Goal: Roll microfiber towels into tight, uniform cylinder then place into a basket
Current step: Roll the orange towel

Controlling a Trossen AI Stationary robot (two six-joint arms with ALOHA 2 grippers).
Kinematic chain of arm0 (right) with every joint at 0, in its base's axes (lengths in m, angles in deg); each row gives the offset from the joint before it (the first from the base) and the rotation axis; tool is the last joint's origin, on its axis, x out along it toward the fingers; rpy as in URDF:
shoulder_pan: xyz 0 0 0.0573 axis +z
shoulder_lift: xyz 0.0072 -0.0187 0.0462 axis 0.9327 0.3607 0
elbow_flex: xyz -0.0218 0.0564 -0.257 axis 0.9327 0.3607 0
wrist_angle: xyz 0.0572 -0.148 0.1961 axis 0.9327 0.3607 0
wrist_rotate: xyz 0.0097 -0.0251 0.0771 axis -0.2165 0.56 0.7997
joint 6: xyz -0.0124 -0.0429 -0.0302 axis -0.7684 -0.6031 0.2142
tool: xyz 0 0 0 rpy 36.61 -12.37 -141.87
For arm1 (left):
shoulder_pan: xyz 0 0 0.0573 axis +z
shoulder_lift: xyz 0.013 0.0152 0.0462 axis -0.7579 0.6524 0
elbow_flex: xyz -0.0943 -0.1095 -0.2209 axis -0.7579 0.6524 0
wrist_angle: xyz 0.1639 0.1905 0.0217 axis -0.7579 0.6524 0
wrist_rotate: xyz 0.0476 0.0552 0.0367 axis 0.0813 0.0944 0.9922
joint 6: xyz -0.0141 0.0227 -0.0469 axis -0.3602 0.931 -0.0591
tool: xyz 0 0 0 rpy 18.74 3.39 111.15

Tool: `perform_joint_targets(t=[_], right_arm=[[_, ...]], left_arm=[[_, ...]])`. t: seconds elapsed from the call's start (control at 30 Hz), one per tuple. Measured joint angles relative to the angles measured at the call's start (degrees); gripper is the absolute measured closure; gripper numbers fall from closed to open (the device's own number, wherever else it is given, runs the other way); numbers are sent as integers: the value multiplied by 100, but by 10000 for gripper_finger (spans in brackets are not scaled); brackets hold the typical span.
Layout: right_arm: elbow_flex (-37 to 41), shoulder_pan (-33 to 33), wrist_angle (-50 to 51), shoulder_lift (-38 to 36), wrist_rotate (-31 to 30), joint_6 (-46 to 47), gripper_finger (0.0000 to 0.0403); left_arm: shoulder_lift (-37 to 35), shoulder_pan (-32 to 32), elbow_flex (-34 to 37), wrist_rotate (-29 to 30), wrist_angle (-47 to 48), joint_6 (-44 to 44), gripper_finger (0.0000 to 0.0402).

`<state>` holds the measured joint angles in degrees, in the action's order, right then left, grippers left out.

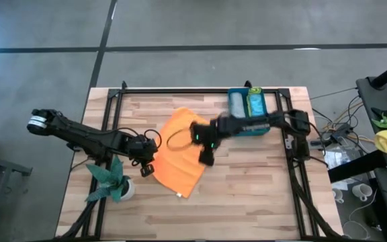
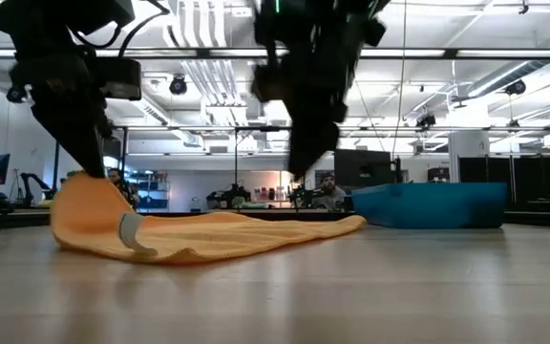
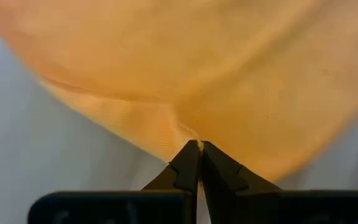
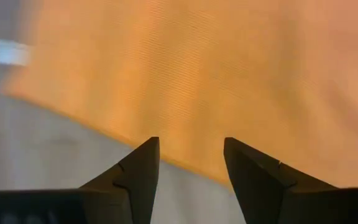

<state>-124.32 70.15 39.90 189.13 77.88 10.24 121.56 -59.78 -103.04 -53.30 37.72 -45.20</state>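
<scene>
Pinching the left edge of the orange towel, the left gripper has its fingers pressed together on the cloth and lifts that edge off the table. The right gripper hangs over the towel's right side with its fingers apart, holding nothing; in its wrist view the orange weave fills the space beyond the tips. The towel lies spread near the table's middle, one layer, rumpled, raised into a hump at the pinched side in the low view and tapering flat toward the basket. A small pale tag shows on its near edge. The basket sits at the far right, holding rolled cloths in grey, turquoise and lime green. One plant stands by the left arm.
</scene>
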Motion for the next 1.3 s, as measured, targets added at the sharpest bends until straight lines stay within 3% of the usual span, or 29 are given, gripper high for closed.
perform_joint_targets(t=[0.1, 0.3, 0.5, 0.63, 0.77, 0.83, 1.03, 1.3], right_arm=[[85, 770, -1050, 28, -81, -172, 220], [39, 1973, -1728, 145, -1574, -136, 180], [-200, 2435, -1939, 761, -1654, -125, 143], [-716, 2490, -1766, 1372, -1660, -189, 140], [-1438, 2413, -1067, 1884, -2467, -267, 151], [-1786, 2394, -924, 2077, -2405, -323, 156], [-2302, 2380, -863, 2465, -1386, -324, 184], [-2627, 2377, -96, 2524, -1638, -120, 250]], left_arm=[[-2, 33, 0, 558, -5, -108, 401], [-7, 74, 17, 544, -106, 495, 401], [-4, 74, 65, 545, -155, 640, 401], [66, 74, 120, 553, -257, 332, 402], [153, 60, 119, 527, -265, -221, 402], [173, 50, 119, 448, -258, -288, 402], [197, 44, 114, 294, -274, -295, 402], [197, 44, 114, 188, -267, -298, 402]])
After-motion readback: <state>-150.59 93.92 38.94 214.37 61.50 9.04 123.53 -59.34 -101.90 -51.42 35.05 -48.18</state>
